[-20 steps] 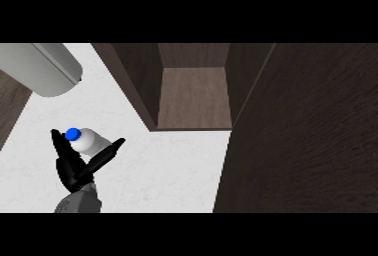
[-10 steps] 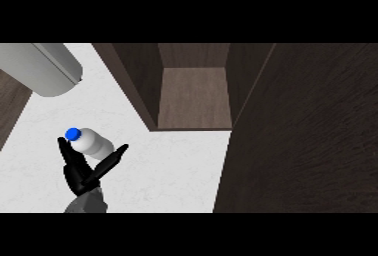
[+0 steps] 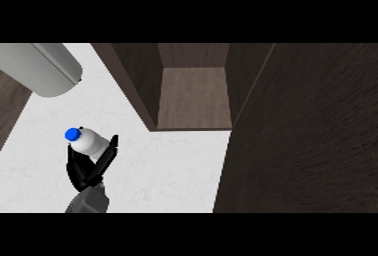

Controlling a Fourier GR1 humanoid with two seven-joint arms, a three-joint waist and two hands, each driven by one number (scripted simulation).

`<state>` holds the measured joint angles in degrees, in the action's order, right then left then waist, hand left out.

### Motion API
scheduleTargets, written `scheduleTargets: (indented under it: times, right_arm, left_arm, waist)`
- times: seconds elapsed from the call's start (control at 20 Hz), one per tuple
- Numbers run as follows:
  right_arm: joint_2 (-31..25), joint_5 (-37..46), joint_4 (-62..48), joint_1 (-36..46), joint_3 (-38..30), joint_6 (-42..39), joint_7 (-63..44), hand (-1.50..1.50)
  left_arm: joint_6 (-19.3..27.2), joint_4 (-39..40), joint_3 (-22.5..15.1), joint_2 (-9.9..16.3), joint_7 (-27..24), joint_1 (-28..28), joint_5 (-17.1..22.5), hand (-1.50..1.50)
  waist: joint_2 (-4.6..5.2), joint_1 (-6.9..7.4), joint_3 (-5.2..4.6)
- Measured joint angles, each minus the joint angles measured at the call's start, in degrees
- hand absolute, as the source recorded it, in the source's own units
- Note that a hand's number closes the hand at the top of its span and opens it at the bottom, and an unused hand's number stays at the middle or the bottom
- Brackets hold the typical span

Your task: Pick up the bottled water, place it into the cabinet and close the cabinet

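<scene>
One hand in view: the left hand comes up from the lower edge at the left of the head view; the right hand does not show.
Grey rounded object: a pale cylinder-like body lies at the upper left corner, well apart from the hand; I cannot tell what it is.
Counter: white counter runs under everything at the left and middle.
Bottled water: the bottled water stands on the counter at the left, its blue cap toward the viewer, body white and round-sided.
Hand state: fingers and thumb spread into a narrow fork around the lower part of the bottle, thumb on its right side; whether they press on it I cannot tell, and they look more straight than curled.
Handling, as a judgement: likely light, a stiff but slightly yielding plastic wall, smooth and rather slippery, top-heavy enough to tip if nudged high up.
Where to hold: best around the middle of the body, below the cap, thumb opposite the fingers.
Cabinet: the dark wood cabinet stands open at centre, to the right of the bottle and farther back, its inner shelf bare.
Door: a broad dark panel fills the right side, apparently the open door.
</scene>
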<state>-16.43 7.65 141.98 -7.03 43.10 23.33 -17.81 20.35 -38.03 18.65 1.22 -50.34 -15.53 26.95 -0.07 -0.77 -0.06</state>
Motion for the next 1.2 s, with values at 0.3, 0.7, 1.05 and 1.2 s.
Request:
scheduleTargets:
  times: [0.3,0.7,1.05,1.2]
  right_arm:
    - [-1.43,-0.38,-0.02,-1.37,-0.74,0.03,2.05,-1.5]
    - [-1.86,-0.96,-0.63,0.15,-1.68,0.13,2.19,-1.5]
    - [-2.81,-0.95,-0.52,0.06,-1.14,0.69,2.0,-1.5]
    - [-2.97,-0.78,-0.29,-0.66,-0.43,1.13,2.66,-1.5]
  left_arm:
    - [-3.0,1.99,0.35,0.13,-2.05,-1.26,2.34,1.5]
    - [-13.68,3.1,-6.17,-0.01,-0.95,0.63,-0.95,1.5]
    - [-24.05,-3.49,-15.79,-0.03,0.15,7.84,-5.8,1.5]
    - [-24.25,-8.87,-17.79,0.04,1.36,10.67,-6.71,1.5]
  waist:
    - [-0.01,0.13,0.03]
    - [-0.09,0.05,0.03]
    - [-0.29,0.5,0.1]
    - [-0.25,0.59,0.09]
